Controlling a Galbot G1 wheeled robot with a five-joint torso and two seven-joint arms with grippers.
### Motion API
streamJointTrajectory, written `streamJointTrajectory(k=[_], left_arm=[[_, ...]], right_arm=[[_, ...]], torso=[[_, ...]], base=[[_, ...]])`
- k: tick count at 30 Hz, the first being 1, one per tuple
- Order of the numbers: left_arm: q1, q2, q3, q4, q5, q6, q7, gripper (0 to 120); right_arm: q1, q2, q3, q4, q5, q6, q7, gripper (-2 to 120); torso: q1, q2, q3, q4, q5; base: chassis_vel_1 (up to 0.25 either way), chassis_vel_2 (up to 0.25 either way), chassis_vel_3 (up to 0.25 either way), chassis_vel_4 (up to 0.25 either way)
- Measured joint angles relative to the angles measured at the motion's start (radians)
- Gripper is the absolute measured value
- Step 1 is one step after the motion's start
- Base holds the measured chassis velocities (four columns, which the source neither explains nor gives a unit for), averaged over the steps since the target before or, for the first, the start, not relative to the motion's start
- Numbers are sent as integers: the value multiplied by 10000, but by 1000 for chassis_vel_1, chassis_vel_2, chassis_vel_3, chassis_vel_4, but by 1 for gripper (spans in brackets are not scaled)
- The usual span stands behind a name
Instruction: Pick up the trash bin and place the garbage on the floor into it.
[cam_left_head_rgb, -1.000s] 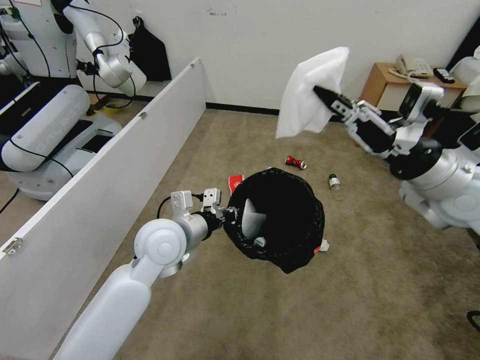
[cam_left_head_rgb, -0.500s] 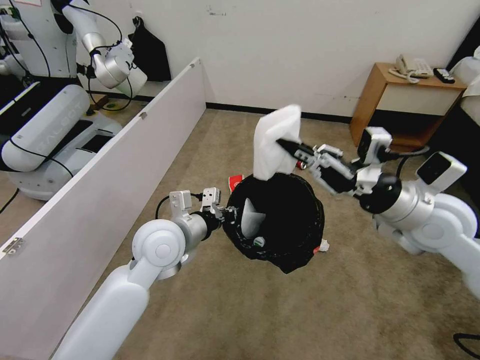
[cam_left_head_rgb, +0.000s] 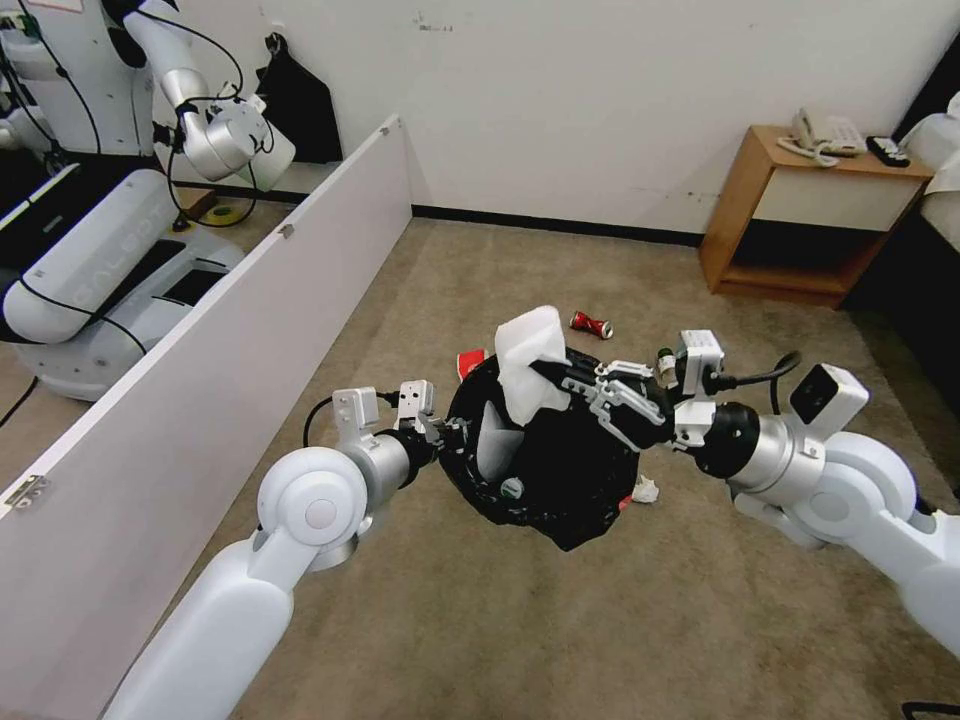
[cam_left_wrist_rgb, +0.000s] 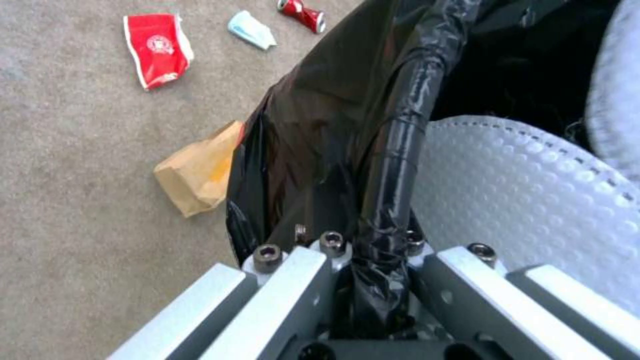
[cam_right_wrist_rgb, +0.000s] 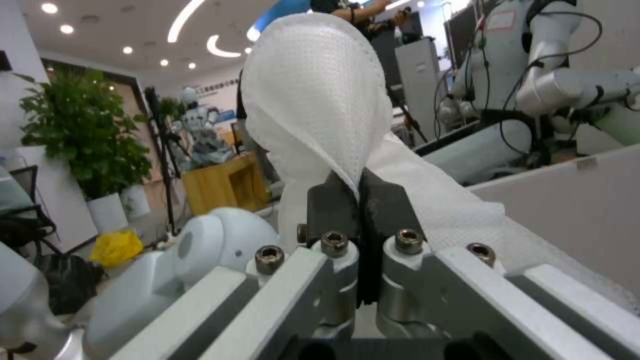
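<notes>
two arms meet over the carpet. left gripper (cam_left_head_rgb: 452, 428), forearm stretched level from 7 o'clock, is clamped tight on the black-bagged rim of the trash bin (cam_left_head_rgb: 560, 480), held up off the floor (cam_left_head_rgb: 700, 620). right gripper (cam_left_head_rgb: 548, 372) reaches in from 3 o'clock, elbow bent, jaws pinched on a white slipper (cam_left_head_rgb: 528, 360) over the bin's mouth. red can (cam_left_head_rgb: 590, 323) lies at 12 o'clock.
</notes>
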Motion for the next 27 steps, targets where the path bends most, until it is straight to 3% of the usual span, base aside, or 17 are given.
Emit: streamJointTrajectory(k=[27], left_arm=[[314,80,-81,-382,-96,-4,-77,0]], right_arm=[[313,200,-709,-640,-854,168,14,0]], torso=[[1,0,0,0,0]], base=[[0,0,0,0]])
